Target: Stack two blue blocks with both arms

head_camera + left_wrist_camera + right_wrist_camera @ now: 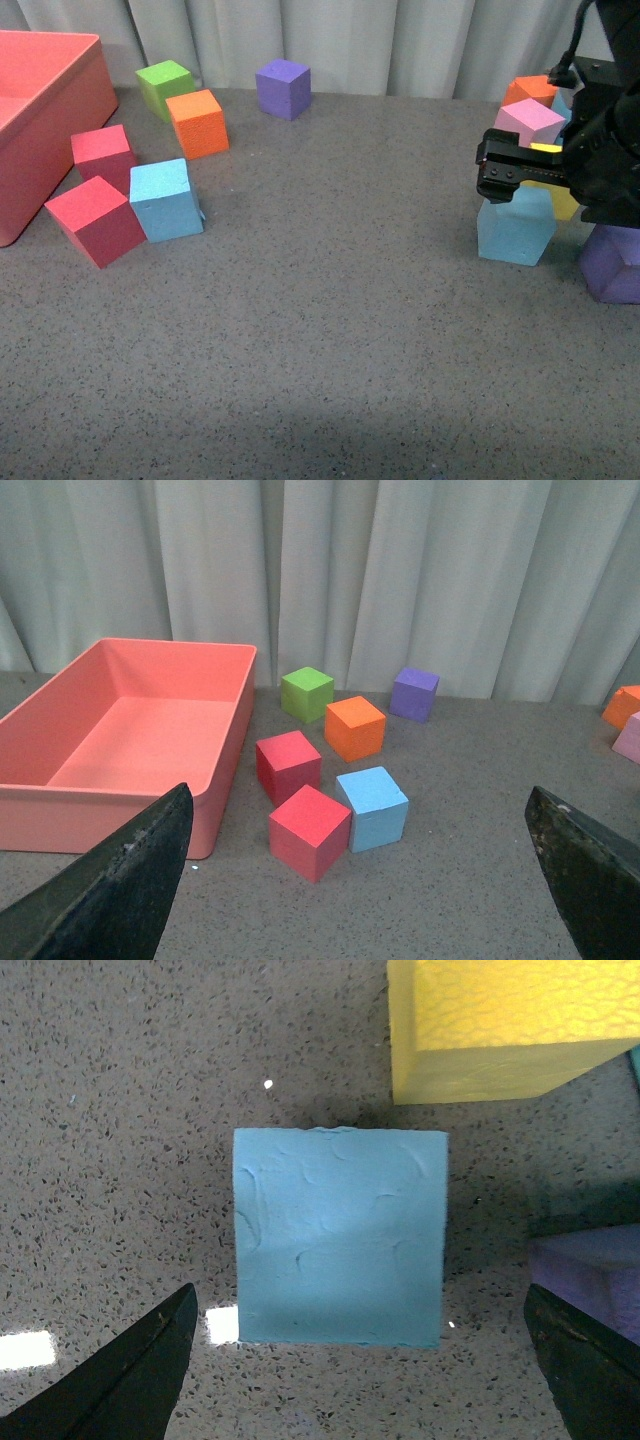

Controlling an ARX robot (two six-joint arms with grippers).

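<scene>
Two each of blue blocks (pixel 165 200) (pixel 515 228), red cubes (pixel 102 152) (pixel 95 220), orange cubes (pixel 197 122) (pixel 528 90), purple cubes (pixel 283 88) (pixel 612 262); two bins (pixel 70 120).

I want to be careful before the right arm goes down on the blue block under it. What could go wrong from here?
1. The right gripper is open over the blue block, but a purple block and a yellow block lie close by, so a finger could hit one when descending.
2. The other blue block appears to touch a red block, so the left gripper might push or catch that too.
</scene>
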